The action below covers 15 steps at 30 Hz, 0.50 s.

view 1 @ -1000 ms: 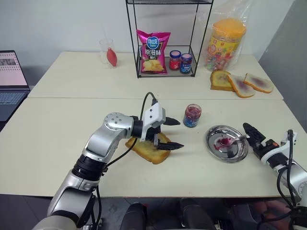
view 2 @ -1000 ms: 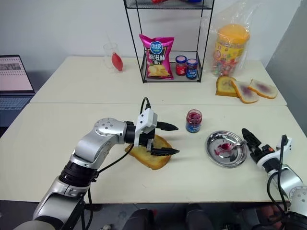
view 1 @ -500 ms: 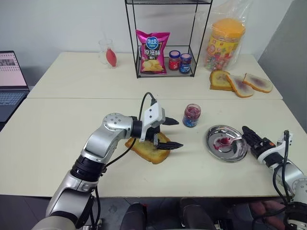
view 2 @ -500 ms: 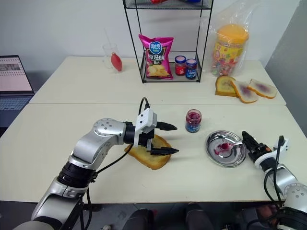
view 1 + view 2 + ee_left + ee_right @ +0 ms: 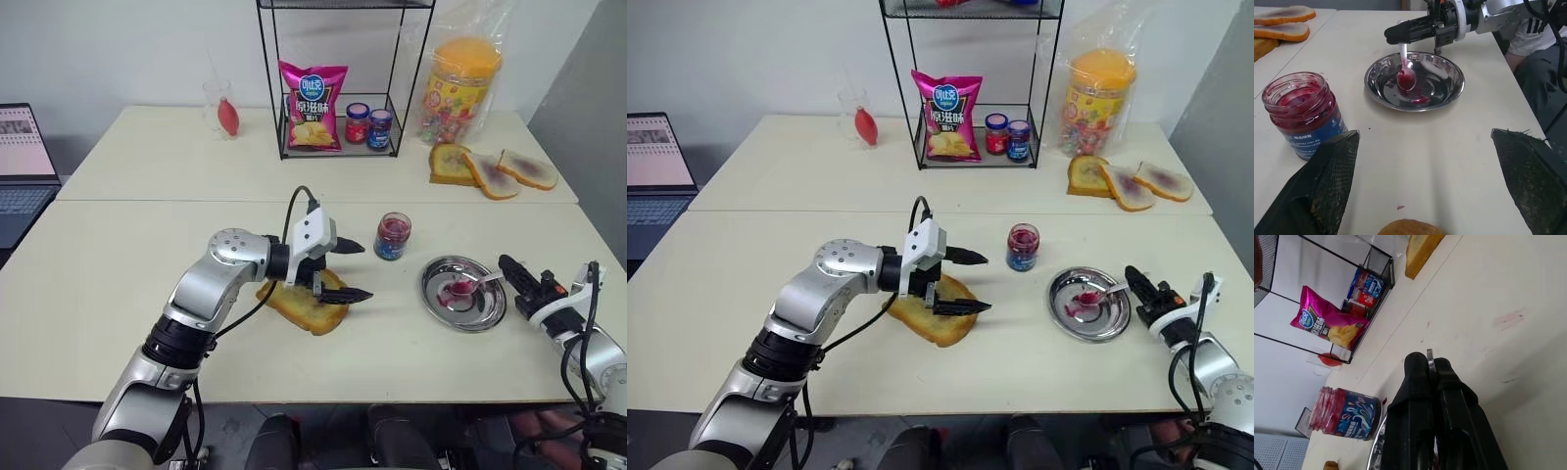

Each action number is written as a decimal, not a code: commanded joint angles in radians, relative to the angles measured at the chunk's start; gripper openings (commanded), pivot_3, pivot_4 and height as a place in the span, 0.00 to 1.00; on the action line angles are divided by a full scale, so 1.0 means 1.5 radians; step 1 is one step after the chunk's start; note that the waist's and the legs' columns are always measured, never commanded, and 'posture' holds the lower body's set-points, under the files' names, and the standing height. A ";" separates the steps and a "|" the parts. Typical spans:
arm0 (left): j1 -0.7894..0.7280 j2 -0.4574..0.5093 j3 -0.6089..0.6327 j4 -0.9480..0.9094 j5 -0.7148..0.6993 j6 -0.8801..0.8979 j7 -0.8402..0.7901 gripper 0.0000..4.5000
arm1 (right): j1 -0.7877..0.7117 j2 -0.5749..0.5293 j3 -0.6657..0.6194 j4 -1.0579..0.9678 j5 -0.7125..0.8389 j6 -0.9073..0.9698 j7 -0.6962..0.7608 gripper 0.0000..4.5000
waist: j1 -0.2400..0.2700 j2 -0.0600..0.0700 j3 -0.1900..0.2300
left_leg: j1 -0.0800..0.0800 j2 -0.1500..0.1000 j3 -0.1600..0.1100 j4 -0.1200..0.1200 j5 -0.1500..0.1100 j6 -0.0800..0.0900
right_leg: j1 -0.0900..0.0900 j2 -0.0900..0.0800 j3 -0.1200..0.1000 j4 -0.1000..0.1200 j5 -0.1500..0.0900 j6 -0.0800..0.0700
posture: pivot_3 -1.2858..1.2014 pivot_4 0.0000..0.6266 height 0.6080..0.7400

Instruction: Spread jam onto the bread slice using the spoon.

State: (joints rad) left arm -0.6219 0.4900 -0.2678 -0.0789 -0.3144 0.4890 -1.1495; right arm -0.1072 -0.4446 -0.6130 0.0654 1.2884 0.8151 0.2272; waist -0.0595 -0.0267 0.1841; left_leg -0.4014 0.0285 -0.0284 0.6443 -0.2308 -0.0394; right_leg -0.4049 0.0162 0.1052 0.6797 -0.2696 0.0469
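The bread slice (image 5: 297, 305) lies golden-brown on the near table. My left gripper (image 5: 365, 271) hovers over its right end, open, with nothing between its fingers (image 5: 1327, 186). Just to the right stands the open jar of dark red jam (image 5: 392, 236) with a blue label. The spoon (image 5: 1404, 73) has its jam-smeared bowl in a steel dish (image 5: 436, 294), and its handle runs out toward the right. My right gripper (image 5: 509, 266) is at the dish's right rim, shut on the spoon's handle, whose metal end shows between the fingers (image 5: 1415, 377).
A black wire rack (image 5: 338, 147) at the back holds a pink chip bag and two lidded jars. Three slices with purple spread (image 5: 490, 171) and a bagged candy tub (image 5: 458, 83) sit back right. A laptop (image 5: 20, 166) is at the far left, and a glass (image 5: 220, 108) stands behind.
My right gripper has shut on the spoon's handle at the dish's rim; a second ago it was open. The left arm and the bread have stayed put.
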 commanded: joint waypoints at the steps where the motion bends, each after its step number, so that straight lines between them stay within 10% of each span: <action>1: -0.012 0.019 0.042 0.002 -0.015 -0.017 -0.003 1.00 | -0.029 -0.029 -0.028 -0.125 0.099 0.027 -0.052 0.00 | -0.001 0.001 0.001 | 0.000 0.000 0.000 0.000 0.000 0.000 | 0.000 0.000 0.000 0.000 0.000 0.000 | 0.52 0.24 1.00; 15: 0.030 -0.031 0.110 0.008 -0.024 -0.034 0.111 1.00 | -0.311 -0.030 0.193 -0.178 -0.060 -0.018 -0.127 0.00 | -0.013 0.003 0.002 | -0.003 0.000 0.000 0.000 0.000 0.000 | -0.002 0.000 0.000 -0.001 0.000 0.001 | 0.52 0.24 1.00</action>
State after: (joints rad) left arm -0.5771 0.4515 -0.1264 -0.0377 -0.3396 0.4528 -1.0092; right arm -0.5447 -0.4859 -0.3434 -0.1902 1.2468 0.8149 0.0016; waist -0.0789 -0.0226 0.1864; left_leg -0.4066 0.0284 -0.0291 0.6443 -0.2308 -0.0394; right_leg -0.4086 0.0157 0.1045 0.6781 -0.2693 0.0480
